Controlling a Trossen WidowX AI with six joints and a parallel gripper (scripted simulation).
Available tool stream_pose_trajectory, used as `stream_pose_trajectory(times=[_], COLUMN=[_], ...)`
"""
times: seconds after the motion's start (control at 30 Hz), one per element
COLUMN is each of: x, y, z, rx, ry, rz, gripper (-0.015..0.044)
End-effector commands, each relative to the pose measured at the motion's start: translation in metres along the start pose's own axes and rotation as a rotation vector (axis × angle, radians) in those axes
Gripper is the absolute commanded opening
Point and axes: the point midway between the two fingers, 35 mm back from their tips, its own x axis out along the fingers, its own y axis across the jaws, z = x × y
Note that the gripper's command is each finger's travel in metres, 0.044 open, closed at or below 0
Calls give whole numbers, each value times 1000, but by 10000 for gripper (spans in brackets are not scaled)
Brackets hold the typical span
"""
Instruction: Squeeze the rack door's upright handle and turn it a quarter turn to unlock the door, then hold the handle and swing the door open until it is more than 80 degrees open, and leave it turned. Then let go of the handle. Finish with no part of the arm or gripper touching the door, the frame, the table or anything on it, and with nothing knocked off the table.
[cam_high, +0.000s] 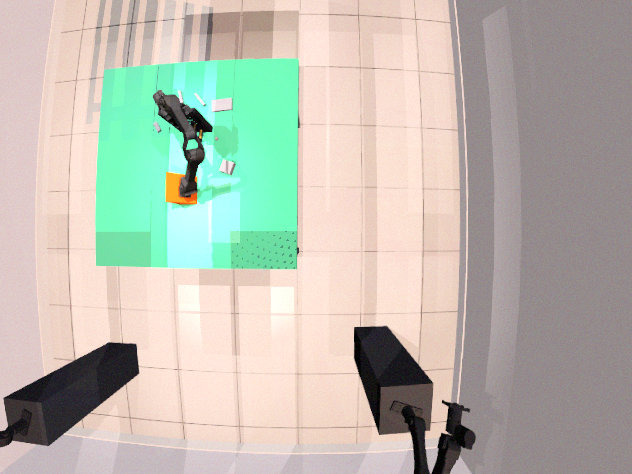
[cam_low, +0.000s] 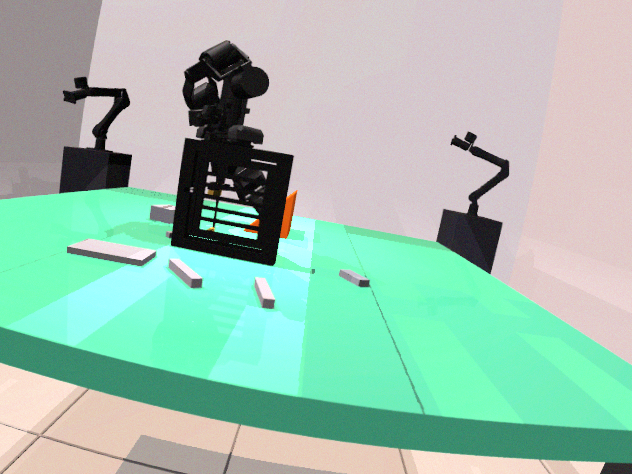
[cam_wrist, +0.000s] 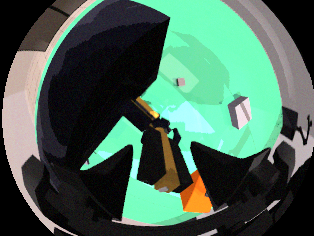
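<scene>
The black rack frame (cam_high: 205, 122) (cam_low: 270, 214) (cam_wrist: 100, 75) stands upright on the green table. Dark crossbars show through it in the exterior view; how far the door is swung is unclear. A brass upright handle (cam_wrist: 170, 162) stands between my fingers in the wrist view, seen from above with dark parts on both sides. Brass also shows through the frame in the exterior view. My gripper (cam_wrist: 161, 147) points down over it and is open, its fingers standing apart on either side of the handle. Contact with the dark parts cannot be judged. The arm hides much of the door from above.
An orange panel (cam_high: 173, 187) (cam_low: 289, 216) (cam_wrist: 197, 200) is by the arm's base. Grey blocks lie around the rack: a flat one (cam_high: 222, 105) (cam_low: 109, 250), a thicker one (cam_high: 227, 166) (cam_wrist: 240, 112), narrow bars (cam_low: 185, 273) and a small piece (cam_high: 156, 127) (cam_low: 353, 278).
</scene>
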Motion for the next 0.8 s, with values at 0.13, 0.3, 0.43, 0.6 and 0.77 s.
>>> stream_pose_trajectory(times=[0.13, 0.3, 0.43, 0.6, 0.77], x=[0, 0, 0, 0, 0], y=[0, 0, 0, 0, 0], z=[0, 0, 0, 0, 0], rx=[-403, -650, -847, -1094, -1341], ry=[5, 5, 5, 5, 4], rz=[3, 4, 5, 6, 7], gripper=[288, 288, 288, 288, 288])
